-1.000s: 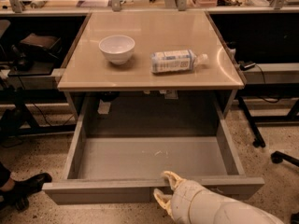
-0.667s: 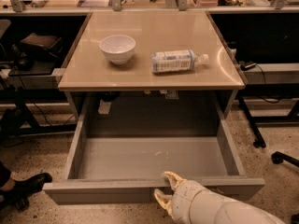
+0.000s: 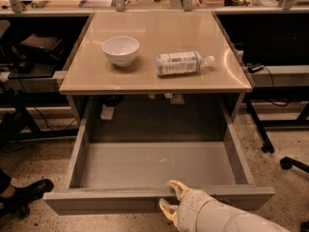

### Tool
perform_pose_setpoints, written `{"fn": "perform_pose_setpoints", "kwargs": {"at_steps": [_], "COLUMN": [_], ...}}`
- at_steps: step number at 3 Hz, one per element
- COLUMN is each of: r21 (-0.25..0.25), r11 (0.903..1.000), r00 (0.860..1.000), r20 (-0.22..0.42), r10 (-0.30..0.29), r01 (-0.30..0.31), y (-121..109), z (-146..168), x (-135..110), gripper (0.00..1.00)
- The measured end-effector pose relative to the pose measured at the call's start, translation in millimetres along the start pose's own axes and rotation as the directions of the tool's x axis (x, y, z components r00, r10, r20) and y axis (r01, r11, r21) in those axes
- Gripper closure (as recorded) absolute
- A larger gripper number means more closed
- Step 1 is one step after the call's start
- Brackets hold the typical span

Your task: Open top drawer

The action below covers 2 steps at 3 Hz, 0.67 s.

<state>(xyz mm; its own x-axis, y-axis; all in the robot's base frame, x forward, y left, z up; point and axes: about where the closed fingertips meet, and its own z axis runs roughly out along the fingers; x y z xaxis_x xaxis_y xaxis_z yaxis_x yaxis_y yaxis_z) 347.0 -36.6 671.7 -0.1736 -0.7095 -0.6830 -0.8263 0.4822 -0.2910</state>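
The top drawer is pulled far out from under the beige table. Its plain grey box interior shows and holds a few small things at its back. Its front panel runs along the bottom of the view. My gripper is at the drawer's front panel, a little right of its middle. One pale finger hooks over the panel's top edge into the drawer and the other lies against the outer face. My white arm comes in from the bottom right.
A white bowl and a plastic bottle lying on its side rest on the tabletop. Black desk frames stand at left and right. A dark shoe is on the floor at bottom left, and a chair caster at right.
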Motion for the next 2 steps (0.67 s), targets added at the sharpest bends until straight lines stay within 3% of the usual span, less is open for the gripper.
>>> {"fn": "perform_pose_setpoints", "kwargs": {"at_steps": [2], "r21": [-0.003], "r11": [1.0], "r00": [1.0], "r20": [0.005], "r10": [-0.004], "r01": [0.004], "y": [7.3], "z": [-4.5], "x": [1.1], "gripper": [1.0]}}
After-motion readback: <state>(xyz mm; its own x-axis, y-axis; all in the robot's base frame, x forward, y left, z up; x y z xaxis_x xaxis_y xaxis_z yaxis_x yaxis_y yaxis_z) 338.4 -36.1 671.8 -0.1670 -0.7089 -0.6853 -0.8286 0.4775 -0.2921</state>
